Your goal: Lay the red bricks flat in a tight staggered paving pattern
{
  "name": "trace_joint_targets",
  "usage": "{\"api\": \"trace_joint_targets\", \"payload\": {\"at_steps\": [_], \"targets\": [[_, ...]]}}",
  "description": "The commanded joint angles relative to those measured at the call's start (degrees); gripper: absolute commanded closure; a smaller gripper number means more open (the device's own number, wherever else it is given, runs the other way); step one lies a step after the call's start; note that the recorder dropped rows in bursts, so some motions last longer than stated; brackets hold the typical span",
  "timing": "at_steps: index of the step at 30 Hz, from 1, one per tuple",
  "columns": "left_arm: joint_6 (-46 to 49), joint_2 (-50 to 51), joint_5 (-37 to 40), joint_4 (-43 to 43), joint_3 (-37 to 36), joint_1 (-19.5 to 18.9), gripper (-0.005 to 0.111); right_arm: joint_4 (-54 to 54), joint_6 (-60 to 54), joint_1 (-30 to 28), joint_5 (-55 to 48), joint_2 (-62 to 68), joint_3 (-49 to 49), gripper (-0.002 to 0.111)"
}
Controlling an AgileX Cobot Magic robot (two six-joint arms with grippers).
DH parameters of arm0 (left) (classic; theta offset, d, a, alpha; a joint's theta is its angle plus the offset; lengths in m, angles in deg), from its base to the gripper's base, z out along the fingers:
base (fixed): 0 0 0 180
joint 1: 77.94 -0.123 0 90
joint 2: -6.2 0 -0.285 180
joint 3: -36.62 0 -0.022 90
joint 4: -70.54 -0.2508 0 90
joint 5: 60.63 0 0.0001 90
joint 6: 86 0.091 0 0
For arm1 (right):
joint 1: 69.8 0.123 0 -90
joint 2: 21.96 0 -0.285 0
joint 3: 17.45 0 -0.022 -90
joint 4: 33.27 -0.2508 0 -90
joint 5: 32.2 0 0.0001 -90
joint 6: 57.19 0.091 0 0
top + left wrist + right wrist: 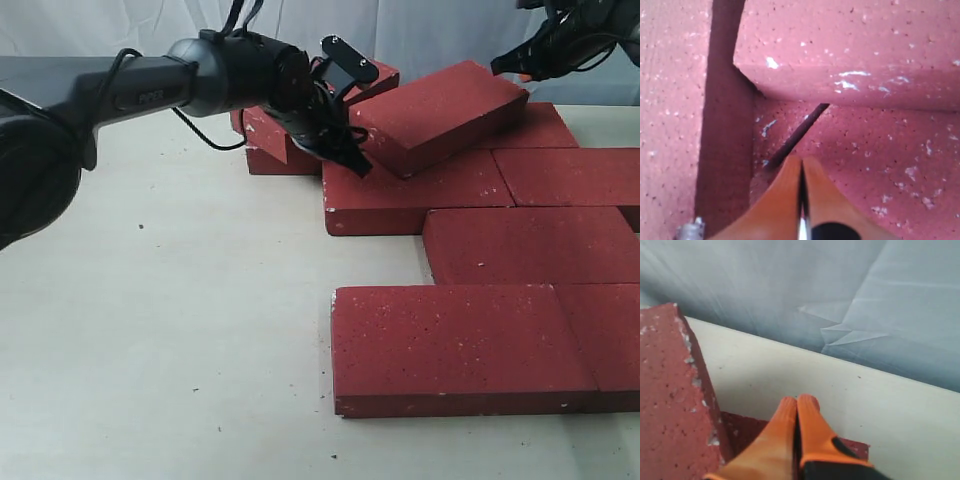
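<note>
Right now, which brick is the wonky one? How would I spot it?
Find the patch of red bricks on the pale table, then its far end beside the left gripper. The tilted brick leans on its neighbours with one edge raised, while those in front lie flat.

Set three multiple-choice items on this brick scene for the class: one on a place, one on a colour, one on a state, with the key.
1. Where does the tilted brick rest?
A. on the flat bricks at the far end
B. in the nearest row
C. apart from all the others

2. What colour are the jaws of the left gripper and the right gripper?
A. blue
B. orange
C. green

3. How do the left gripper's jaws stand?
A. wide open
B. shut, empty
C. clamped on a brick

Key: 1 A, its low edge sits on a flat brick; 2 B, both wrist views show orange; 3 B, the tips meet with nothing between.
</note>
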Motion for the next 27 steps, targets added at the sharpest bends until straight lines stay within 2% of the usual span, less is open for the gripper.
{"api": "trace_joint_targets", "payload": {"at_steps": [1,8,12,20,27], "targets": [[0.4,0.5,-0.1,3.0,2.2,0.2,0.107,-1.0,-2.8,-0.2,-1.3,-0.1,-0.8,0.109],[7.6,4.2,1.3,11.7,6.9,0.2,0.107,-2.2,-6.6,-0.2,-7.8,-0.1,-0.8,0.109],[7.6,4.5,0.9,13.8,7.9,0.2,0.107,-3.9,-8.0,-0.2,-11.0,-1.2,-0.8,0.109],[10.4,0.6,0.6,11.8,7.9,1.9,0.107,-6.2,-11.1,-0.2,-21.1,-7.6,-0.8,0.109],[10.4,-4.7,6.4,10.2,7.7,1.8,0.107,-6.2,-9.2,-0.2,-21.1,-12.9,2.3,0.109]]}}
